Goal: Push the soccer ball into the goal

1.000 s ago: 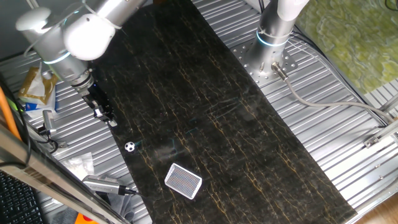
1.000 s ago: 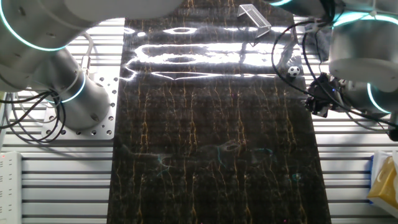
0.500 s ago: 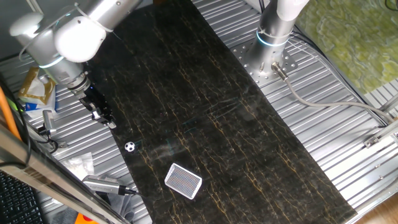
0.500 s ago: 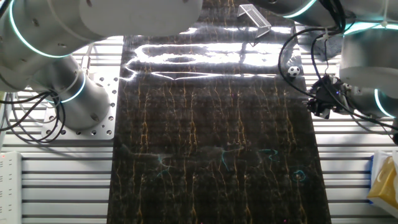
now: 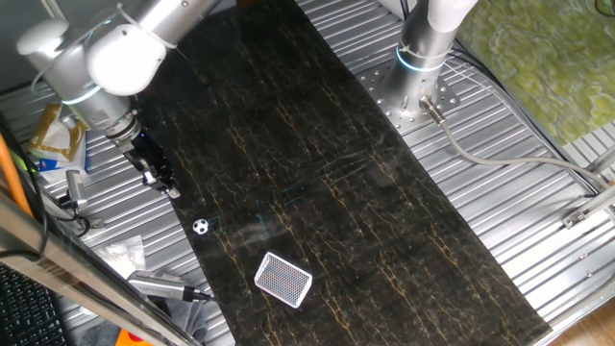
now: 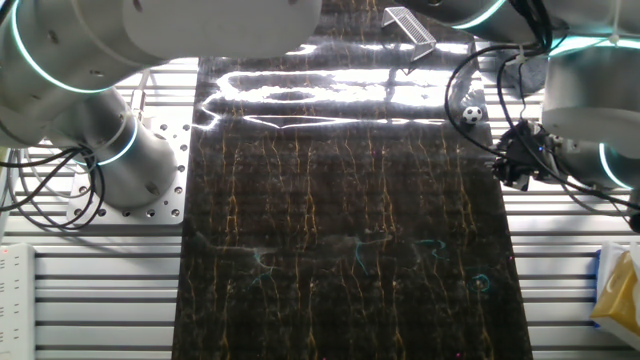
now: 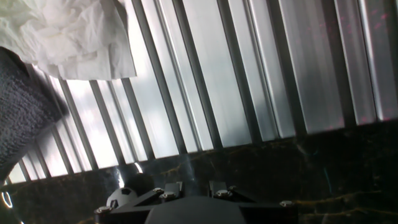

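While the small white soccer ball with black patches (image 5: pixel 200 227) rests on the dark marbled mat (image 5: pixel 317 173), close to the mat's edge beside the ribbed metal table (image 5: pixel 519 202), nothing touches it. Taking the ball as reference in the one fixed view, the flat rounded-rectangle white goal filled with fine dark grid netting (image 5: pixel 283 280) lies nearer the camera, on the same mat and a short way apart from the ball. Beyond the ball, the black two-finger gripper (image 5: pixel 163 182) hangs near the same mat edge, clear of the ball, carried by the silver-white robot arm (image 5: pixel 106 58).

From the other fixed view the ball (image 6: pixel 472 114) sits between the gripper (image 6: pixel 512 172) and the goal (image 6: pixel 408 27), which lies at the far end of the mat (image 6: pixel 340 230).

The hand view shows the ball (image 7: pixel 122 198) low in frame, just beside the gripper body, with crumpled white paper (image 7: pixel 68 37) lying on the ribbed table (image 7: pixel 249 68) beyond it.

Finger spacing: cannot be determined; the fingertips are too small or cropped in every view.
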